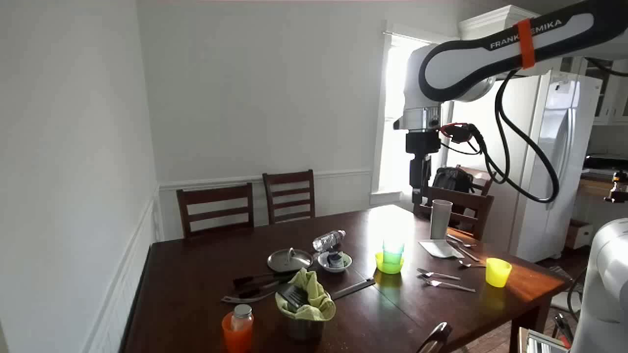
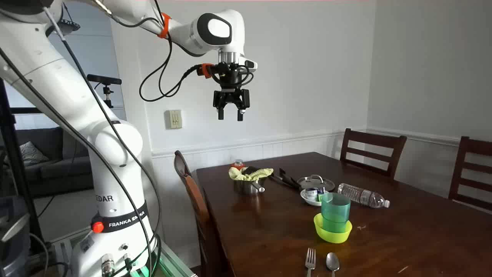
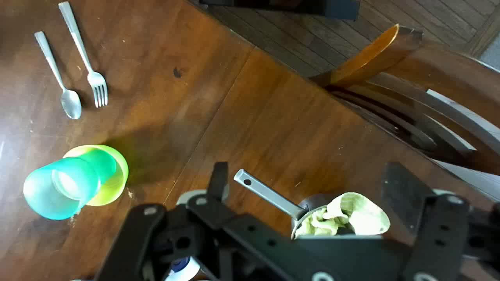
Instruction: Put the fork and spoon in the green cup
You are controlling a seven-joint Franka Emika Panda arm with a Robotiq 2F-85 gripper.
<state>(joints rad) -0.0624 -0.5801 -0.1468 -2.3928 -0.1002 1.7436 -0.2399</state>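
My gripper (image 2: pixel 230 114) hangs high above the table with its fingers wide apart and nothing between them; the wrist view shows the same empty gap. A translucent blue-green tumbler, the green cup (image 2: pixel 335 209), stands upright in a yellow-green bowl (image 2: pixel 321 231). On the bare wood close to that bowl lie the fork (image 2: pixel 310 264) and the spoon (image 2: pixel 333 261), side by side and apart. In the wrist view the fork (image 3: pixel 79 43) and spoon (image 3: pixel 71 104) are at upper left, above the green cup (image 3: pixel 58 191), well left of the fingers.
Beneath the gripper in the wrist view is a saucepan with a handle (image 3: pixel 269 195) and a cloth. An exterior view has a bottle (image 1: pixel 328 240), a lid (image 1: pixel 289 261), an orange cup (image 1: pixel 235 338), a yellow cup (image 1: pixel 498 273), a tall grey cup (image 1: pixel 440 219) and more cutlery.
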